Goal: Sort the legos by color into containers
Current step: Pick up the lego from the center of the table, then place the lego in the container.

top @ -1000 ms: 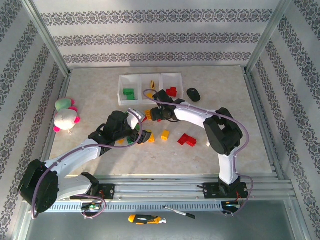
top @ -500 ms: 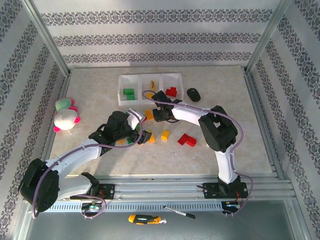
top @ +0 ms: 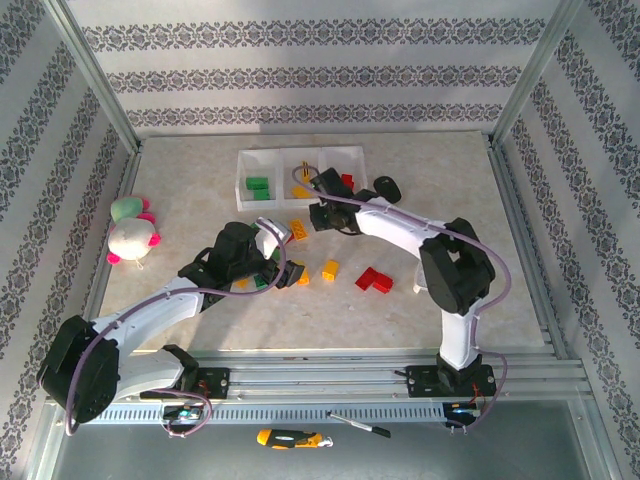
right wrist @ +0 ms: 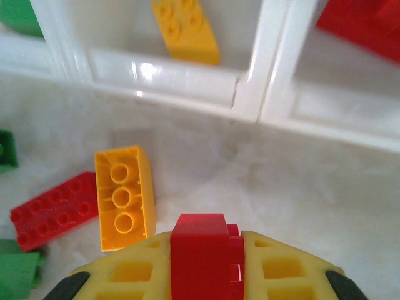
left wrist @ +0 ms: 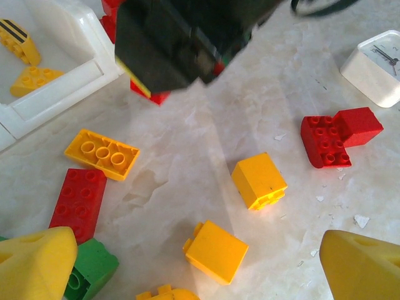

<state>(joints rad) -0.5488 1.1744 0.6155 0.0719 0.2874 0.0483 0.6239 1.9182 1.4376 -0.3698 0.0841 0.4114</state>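
Note:
My right gripper (right wrist: 205,250) is shut on a red lego (right wrist: 201,240), held just in front of the white three-compartment tray (right wrist: 250,94); from above that gripper (top: 322,212) sits near the tray (top: 300,152). The tray holds two green legos (top: 258,185) on the left, two yellow ones (right wrist: 185,31) in the middle and red ones (top: 345,182) on the right. My left gripper (left wrist: 200,265) stands open over loose legos: two yellow blocks (left wrist: 215,250) (left wrist: 259,181), an upturned yellow brick (left wrist: 102,153), a flat red one (left wrist: 78,195), a green one (left wrist: 94,269) and a red pair (left wrist: 337,137).
A black mouse (top: 387,187) lies right of the tray. A plush toy (top: 132,232) sits at the table's left edge. A small white clock (left wrist: 378,65) stands near the red pair. The right arm (left wrist: 181,37) crosses above the loose bricks.
My right gripper has closed on the red lego and carried it a little toward the tray. The left arm has stayed where it was, still open.

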